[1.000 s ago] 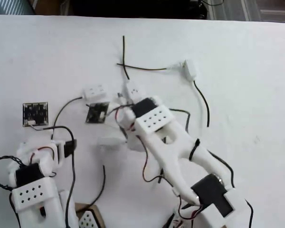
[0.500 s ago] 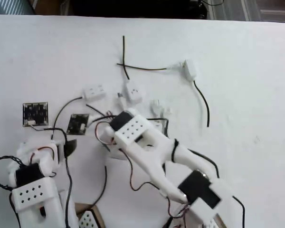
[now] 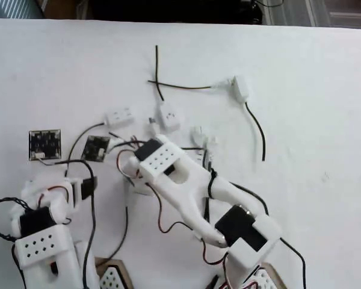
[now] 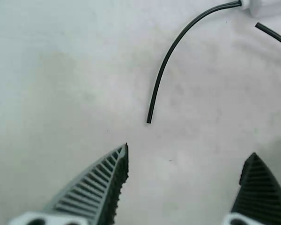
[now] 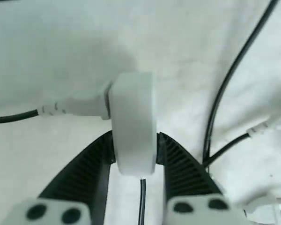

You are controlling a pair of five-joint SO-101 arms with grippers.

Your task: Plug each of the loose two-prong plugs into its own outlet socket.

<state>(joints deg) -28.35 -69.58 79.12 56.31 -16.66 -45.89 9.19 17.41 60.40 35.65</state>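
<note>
From above, I see my right hand low over the middle of the worktop, with a loose plug lying just beyond it. My left wrist view has the left hand spread wide above a black cable end. In my right wrist view, the right hand is pinching a white outlet socket, with a plug in its side, between its fingers.

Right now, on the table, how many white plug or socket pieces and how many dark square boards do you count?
White plug or socket pieces: about 10, two in the right tool
Dark square boards: 0
Total: about 10
</note>
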